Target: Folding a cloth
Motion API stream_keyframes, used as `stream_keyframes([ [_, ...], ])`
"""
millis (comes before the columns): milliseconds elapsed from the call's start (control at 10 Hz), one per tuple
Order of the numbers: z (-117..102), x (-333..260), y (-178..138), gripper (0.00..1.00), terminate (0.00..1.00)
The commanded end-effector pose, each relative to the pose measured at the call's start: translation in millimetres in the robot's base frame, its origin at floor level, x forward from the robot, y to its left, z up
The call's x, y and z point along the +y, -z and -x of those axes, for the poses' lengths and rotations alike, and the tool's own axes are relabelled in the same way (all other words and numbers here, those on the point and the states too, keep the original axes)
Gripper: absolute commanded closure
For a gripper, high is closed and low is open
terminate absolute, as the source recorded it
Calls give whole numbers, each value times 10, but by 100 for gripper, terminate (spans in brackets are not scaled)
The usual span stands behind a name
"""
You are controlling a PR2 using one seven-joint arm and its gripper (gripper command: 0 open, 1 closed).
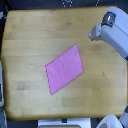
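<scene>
Pink cloth (64, 69) lying flat and unfolded near the middle of the wooden table (30, 35), turned cornerwise. Arm at the exterior view's upper right, well apart from it; end effector (96, 33) too blurred to judge open or closed.

White arm (114, 34) enters from exterior view's right, upper corner; fingers not discernible.

single overhead view, facing straight down – whole tabletop (30, 30) framed
</scene>
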Motion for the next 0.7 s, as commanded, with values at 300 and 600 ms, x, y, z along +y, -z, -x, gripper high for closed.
stream_keyframes([
  [300,96,269,165,0,0],
  [600,260,546,435,0,0],
])
